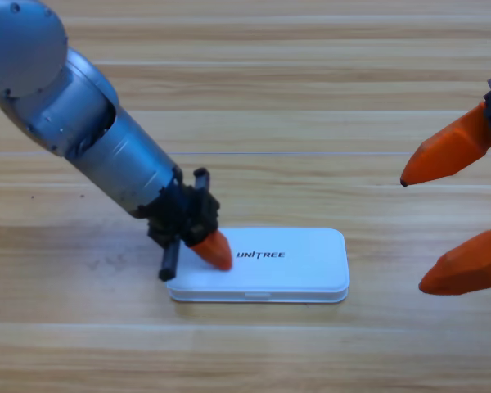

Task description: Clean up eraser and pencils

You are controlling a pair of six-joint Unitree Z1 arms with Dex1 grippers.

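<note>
The white case [299, 262] lies shut on the table, a little below the middle, with UNITREE printed on its lid. My left gripper [215, 252] reaches down from the upper left, and its orange tip moves over the left end of the lid. My right gripper [412, 236] waits at the right edge of the picture, open, with nothing between its two orange jaws. The eraser and the pencils are out of view.
The wooden table [311, 123] runs all around the case. The grey left arm [90, 131] slants across the upper left part of the view.
</note>
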